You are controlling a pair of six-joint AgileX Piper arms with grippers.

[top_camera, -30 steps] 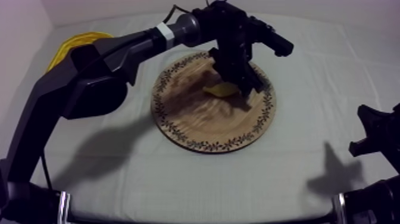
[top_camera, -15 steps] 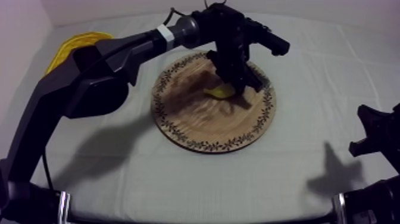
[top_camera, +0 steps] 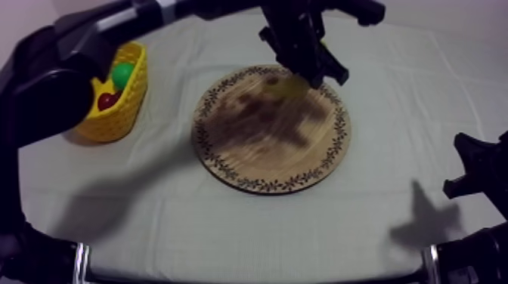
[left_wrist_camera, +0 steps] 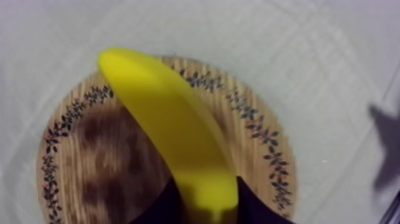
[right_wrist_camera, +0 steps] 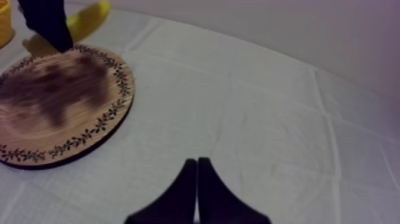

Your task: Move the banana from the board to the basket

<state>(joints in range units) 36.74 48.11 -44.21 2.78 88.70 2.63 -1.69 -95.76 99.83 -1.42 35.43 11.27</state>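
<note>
The yellow banana (left_wrist_camera: pixel 169 128) hangs lifted above the round wooden board (left_wrist_camera: pixel 89 173), with my left gripper (left_wrist_camera: pixel 208 205) shut on it. From above, my left gripper (top_camera: pixel 306 64) is over the board's (top_camera: pixel 257 151) far edge with the banana (top_camera: pixel 281 85) under it. The yellow basket (top_camera: pixel 121 113) stands at the far left, well apart from the gripper. My right gripper (right_wrist_camera: pixel 197 179) has its fingers together as a narrow wedge over bare cloth; beyond it are the board (right_wrist_camera: pixel 53 113) and the banana (right_wrist_camera: pixel 86 18) in the other arm's grip. In the top view the right gripper (top_camera: pixel 476 170) rests low at the right.
The basket holds a green fruit (top_camera: pixel 122 73) and a small red fruit (top_camera: pixel 107 100). My left arm (top_camera: pixel 91 45) reaches across the far left above the basket. Open cloth lies in front of the board and to its right.
My left gripper has risen from the board with the banana in it, and the arm has lifted, so more of the basket shows. The right arm has not moved.
</note>
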